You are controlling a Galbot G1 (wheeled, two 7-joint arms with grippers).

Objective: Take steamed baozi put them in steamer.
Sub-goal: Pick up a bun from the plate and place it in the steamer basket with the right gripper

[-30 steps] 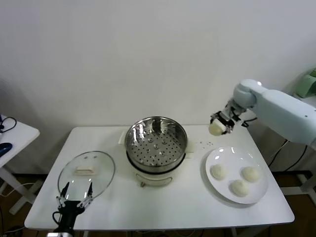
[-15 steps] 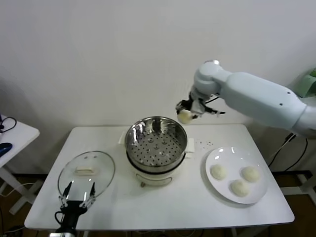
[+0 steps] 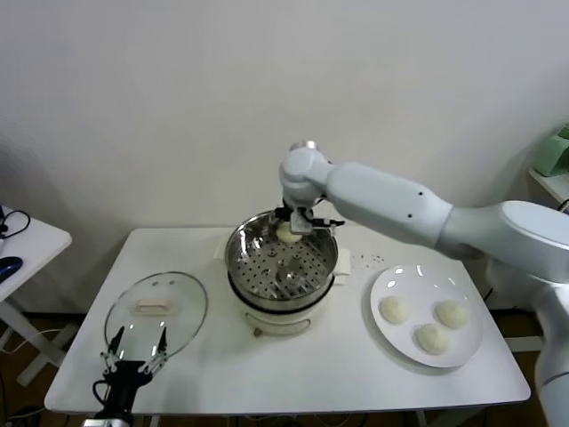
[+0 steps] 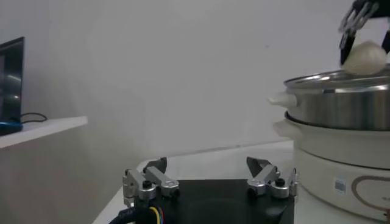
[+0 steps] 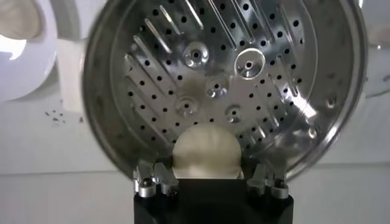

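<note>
My right gripper (image 3: 291,229) is shut on an off-white baozi (image 3: 289,233) and holds it over the far rim of the shiny steamer (image 3: 307,283). In the right wrist view the baozi (image 5: 206,152) sits between the fingers, above the perforated tray (image 5: 213,85). In the left wrist view the held baozi (image 4: 364,58) shows just above the steamer rim (image 4: 341,82). Three more baozi (image 3: 394,310) (image 3: 451,313) (image 3: 431,338) lie on the white plate (image 3: 412,281) at the right. My left gripper (image 3: 135,348) is open and empty at the table's front left.
A flat glass lid (image 3: 156,310) lies on the table left of the steamer, just beyond my left gripper. A small white side table (image 3: 22,245) stands at the far left. The white wall is close behind the table.
My right arm has swung left from above the plate to over the steamer's far rim, carrying the baozi. The left arm has not moved.
</note>
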